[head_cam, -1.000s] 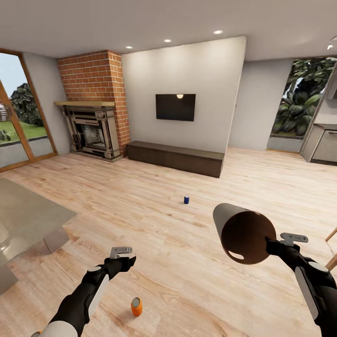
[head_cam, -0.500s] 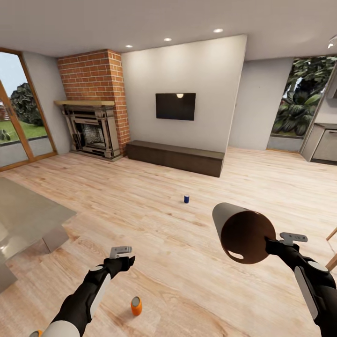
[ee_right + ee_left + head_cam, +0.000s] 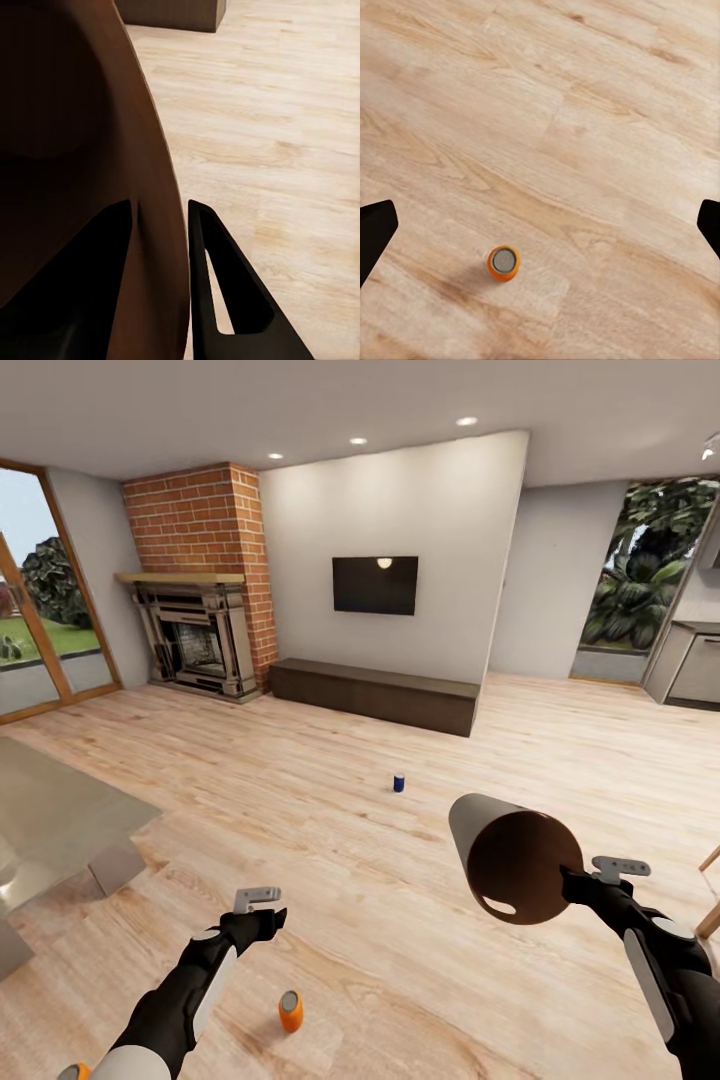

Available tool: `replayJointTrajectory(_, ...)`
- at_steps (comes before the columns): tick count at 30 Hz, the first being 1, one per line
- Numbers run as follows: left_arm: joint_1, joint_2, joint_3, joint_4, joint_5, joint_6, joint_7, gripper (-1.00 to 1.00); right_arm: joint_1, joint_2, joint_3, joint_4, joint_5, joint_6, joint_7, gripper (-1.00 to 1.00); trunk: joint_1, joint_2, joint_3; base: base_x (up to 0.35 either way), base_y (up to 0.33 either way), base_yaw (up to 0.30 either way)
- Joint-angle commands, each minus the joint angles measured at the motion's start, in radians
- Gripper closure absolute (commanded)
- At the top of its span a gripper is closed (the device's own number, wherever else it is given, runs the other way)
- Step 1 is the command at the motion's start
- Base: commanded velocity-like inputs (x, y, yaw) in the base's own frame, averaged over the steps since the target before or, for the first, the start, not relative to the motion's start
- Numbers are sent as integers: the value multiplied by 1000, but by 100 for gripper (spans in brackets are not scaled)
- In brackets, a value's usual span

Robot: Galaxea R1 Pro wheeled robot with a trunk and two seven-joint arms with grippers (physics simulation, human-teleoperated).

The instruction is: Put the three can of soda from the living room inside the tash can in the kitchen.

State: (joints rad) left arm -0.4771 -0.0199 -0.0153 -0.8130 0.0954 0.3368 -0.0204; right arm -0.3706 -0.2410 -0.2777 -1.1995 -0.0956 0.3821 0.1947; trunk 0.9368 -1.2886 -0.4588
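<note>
On the floor: an orange can [image 3: 290, 1011] stands upright on the wood floor [image 3: 400, 920], just ahead of the robot; a dark blue can [image 3: 398, 783] stands well apart, out toward the low cabinet [image 3: 375, 696].
Bin: the trash can [image 3: 505, 853] is held off the floor, tipped sideways, its brown inside showing bare.
Right gripper [image 3: 159, 217]: fingers pinch the bin's rim, one inside, one outside.
Left gripper [image 3: 256, 903]: hangs above the orange can [image 3: 502, 263], fingers spread wide.
Room: brick fireplace [image 3: 200, 595], TV [image 3: 375, 586] on the wall.
</note>
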Motion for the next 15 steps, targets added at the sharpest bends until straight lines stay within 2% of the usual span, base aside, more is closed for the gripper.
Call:
replayJointTrajectory(1,0,0,0,0,0,0,0,-100,-1,0,0,-2,-7,0,0,100,4,-7,-3,0,0,0)
replayJointTrajectory(15,0,0,0,3,-2,-4,-1,-100,-1,1,13,-2,-7,0,0,100,58,-105,-47,0,0,0)
